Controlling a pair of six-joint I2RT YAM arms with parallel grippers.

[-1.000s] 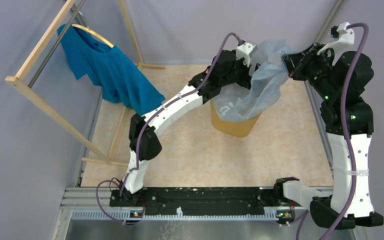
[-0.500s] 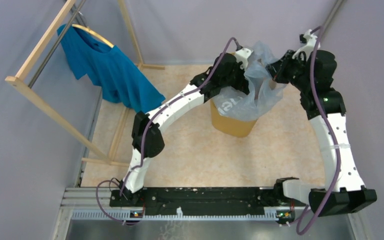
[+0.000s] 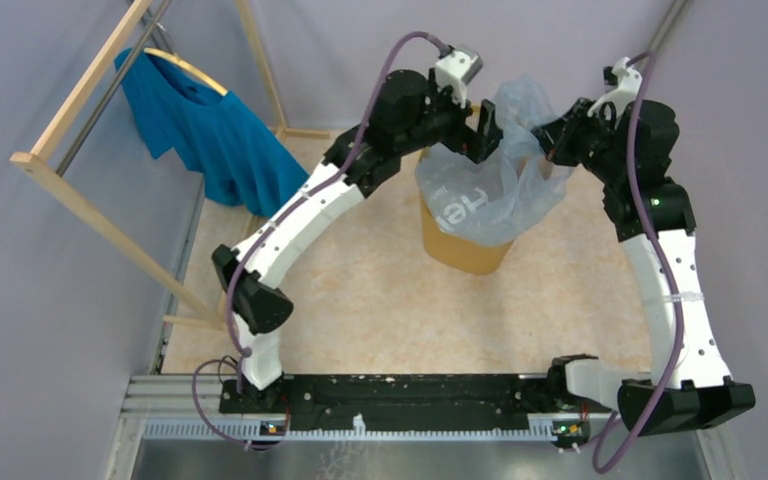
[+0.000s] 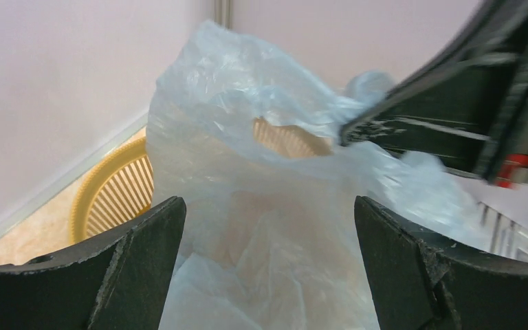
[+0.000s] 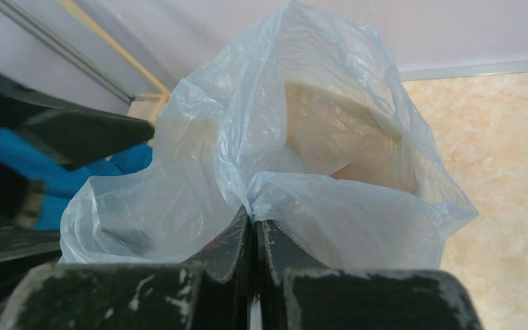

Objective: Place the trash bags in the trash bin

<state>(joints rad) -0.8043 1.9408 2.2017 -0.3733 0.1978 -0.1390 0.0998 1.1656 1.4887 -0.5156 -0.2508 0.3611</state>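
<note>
Right end effector (image 5: pixel 254 221) is pinched together on a fold of the trash bag (image 3: pixel 490 185), upper middle of the overhead view. My left end effector (image 4: pixel 265 213) stands wide apart, holding nothing, with the film just ahead of it. The bag billows over the mouth of the trash bin (image 3: pixel 465 250) and spills over its rim. How much lies inside, I cannot tell. I judge I should lower the pinched fold straight into the opening and press the loose film down with the left before releasing. I count one bag, one bin, one blue T-shirt (image 3: pixel 225 140) at upper left, and two end effectors.
</note>
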